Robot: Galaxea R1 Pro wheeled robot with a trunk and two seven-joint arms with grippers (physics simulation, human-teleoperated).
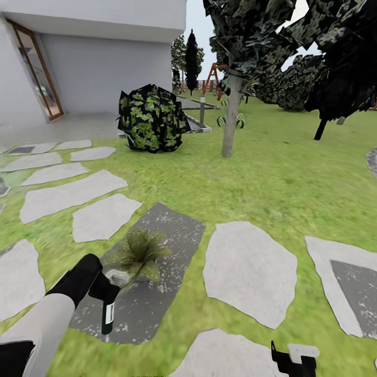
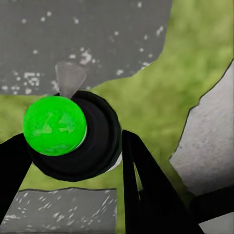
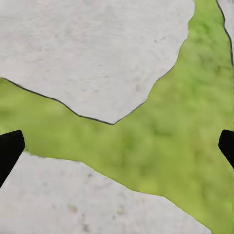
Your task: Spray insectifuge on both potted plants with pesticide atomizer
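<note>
The spraying step looks to be in hand: the left gripper (image 1: 104, 293) is clamped on the pesticide atomizer (image 1: 108, 314), which hangs upright in the head view just beside a potted plant (image 1: 140, 252) standing on a dark speckled stepping stone (image 1: 167, 230) near that stone's left edge. In the left wrist view the atomizer (image 2: 73, 134) shows as a dark round body with a bright green disc facing the camera, gripped between the black fingers (image 2: 141, 185), and its pale, cone-shaped nozzle tip juts out over the dark stone. The plant's pot is hidden under its leaves, so what it holds cannot be told. Next, I judge, the nozzle needs aiming onto the leaves until they are covered; a second plant is not identifiable here. The right gripper (image 3: 117, 146) hangs over grass (image 3: 161, 136) and pale stone (image 3: 87, 53), jaws wide apart and holding nothing
</note>
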